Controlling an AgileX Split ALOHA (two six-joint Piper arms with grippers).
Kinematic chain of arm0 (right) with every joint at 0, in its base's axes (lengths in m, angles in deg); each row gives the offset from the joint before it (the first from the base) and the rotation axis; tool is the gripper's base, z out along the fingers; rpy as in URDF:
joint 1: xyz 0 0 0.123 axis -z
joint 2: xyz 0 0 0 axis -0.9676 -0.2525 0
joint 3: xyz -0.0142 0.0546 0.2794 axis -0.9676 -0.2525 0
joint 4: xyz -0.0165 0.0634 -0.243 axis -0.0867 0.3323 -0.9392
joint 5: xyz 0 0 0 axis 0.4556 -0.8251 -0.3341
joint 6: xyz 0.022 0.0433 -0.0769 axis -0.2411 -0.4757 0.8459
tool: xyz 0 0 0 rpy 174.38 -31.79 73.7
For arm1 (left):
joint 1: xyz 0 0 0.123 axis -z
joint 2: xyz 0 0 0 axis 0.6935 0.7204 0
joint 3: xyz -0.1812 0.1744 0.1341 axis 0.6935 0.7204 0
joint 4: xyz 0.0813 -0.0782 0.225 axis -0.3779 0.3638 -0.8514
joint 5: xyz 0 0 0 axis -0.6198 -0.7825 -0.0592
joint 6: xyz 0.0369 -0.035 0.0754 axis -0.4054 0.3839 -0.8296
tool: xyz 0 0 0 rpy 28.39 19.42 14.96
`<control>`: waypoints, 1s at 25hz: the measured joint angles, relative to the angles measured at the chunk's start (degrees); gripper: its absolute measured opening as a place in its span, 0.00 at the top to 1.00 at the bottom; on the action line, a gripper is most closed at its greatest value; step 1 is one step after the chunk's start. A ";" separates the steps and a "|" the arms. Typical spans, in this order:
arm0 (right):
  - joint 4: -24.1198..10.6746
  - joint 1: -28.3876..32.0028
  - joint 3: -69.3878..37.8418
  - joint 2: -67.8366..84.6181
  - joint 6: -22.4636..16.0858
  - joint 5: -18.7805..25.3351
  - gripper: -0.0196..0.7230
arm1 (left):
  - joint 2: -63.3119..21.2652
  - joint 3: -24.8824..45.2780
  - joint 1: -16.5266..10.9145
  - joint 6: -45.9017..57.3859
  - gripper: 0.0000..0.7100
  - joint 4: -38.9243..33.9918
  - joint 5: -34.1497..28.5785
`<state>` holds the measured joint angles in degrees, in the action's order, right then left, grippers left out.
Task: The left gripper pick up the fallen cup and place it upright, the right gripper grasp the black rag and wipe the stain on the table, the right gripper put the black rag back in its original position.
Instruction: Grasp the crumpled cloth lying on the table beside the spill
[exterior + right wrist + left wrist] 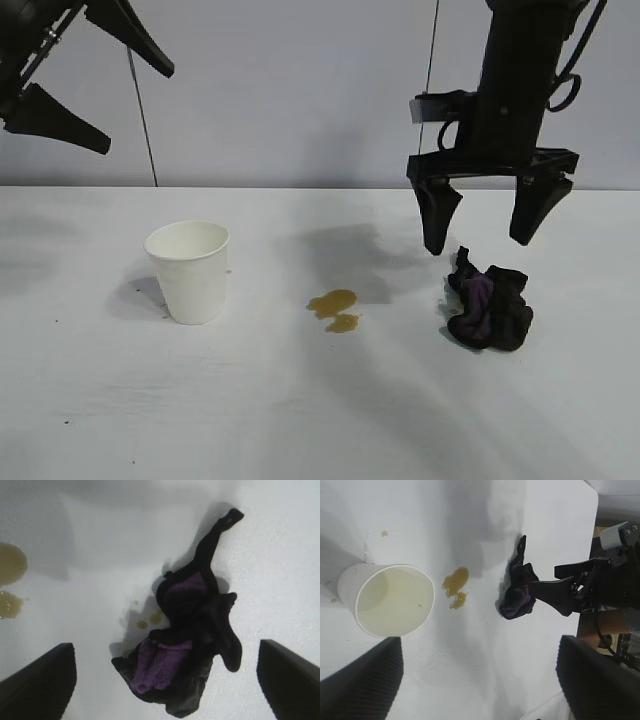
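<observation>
Right wrist view shows us our right gripper point(165, 680) with its fingers spread wide, one on each side of the rag point(187, 640), which lies between them on the table point(100, 555) below. From the exterior view we judge the tips hang just above the rag, not touching it, pointing straight down.

The rag is a loose crumple of black cloth with purple folds and one thin tail sticking out. We expect it to be light, soft and limp: it should squash under the fingers and will not slip easily, but a pinch on the tail or a single fold would likely let the rest dangle. We would take the thick middle bunch where the purple shows.

A few small drops sit just beside the rag. The stain point(335, 308) lies near it, between rag and cup point(190, 270). The cup stands upright, well apart.

Our left gripper point(95, 85) hangs high above the cup's side, also spread and holding nothing.
</observation>
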<state>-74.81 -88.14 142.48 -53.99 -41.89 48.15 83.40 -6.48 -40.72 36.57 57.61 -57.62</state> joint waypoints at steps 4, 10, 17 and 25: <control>-1.75 0.00 -4.11 0.00 -0.81 -0.05 0.07 | 0.00 0.00 0.00 0.00 0.15 -0.18 0.05; -2.40 0.00 -4.43 0.06 -1.34 -0.15 0.07 | 0.00 0.00 0.00 0.00 0.15 -0.18 0.10; -2.40 0.00 -4.43 0.06 -1.39 -1.30 0.08 | 0.00 0.00 0.00 0.00 0.15 -0.20 0.10; -1.75 0.00 -4.43 -0.12 -1.39 -4.79 0.08 | 0.00 0.00 0.00 0.00 0.15 -0.20 0.10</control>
<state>-76.56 -88.14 138.05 -54.11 -43.28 43.36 83.40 -6.48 -40.72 36.57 57.41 -57.52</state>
